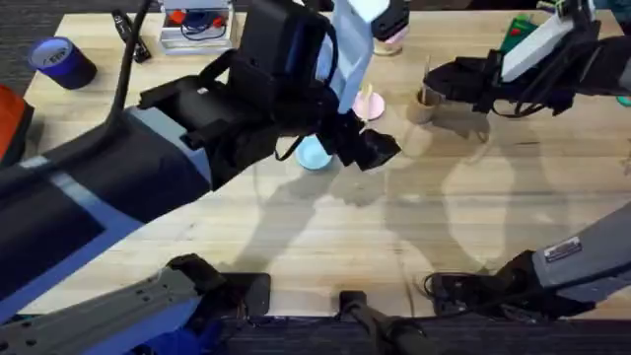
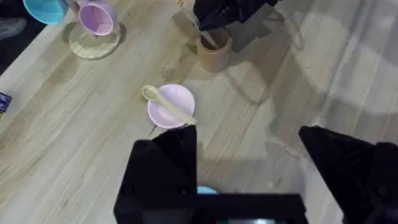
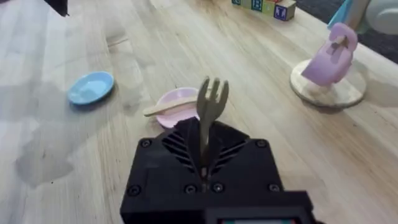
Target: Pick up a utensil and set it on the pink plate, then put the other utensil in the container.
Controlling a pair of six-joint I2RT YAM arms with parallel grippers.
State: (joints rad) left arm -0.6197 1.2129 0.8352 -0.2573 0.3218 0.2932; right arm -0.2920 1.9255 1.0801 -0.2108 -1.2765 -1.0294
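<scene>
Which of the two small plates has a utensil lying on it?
The pink plate: the wooden spoon lies across it, its round end past the rim. The blue plate is bare.

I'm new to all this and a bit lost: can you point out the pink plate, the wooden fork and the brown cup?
pink plate (image 2: 176,99), left wrist view, bare top surface.
wooden fork (image 3: 212,99), right wrist view, tined head.
brown cup (image 2: 214,57), left wrist view, side wall.
</scene>
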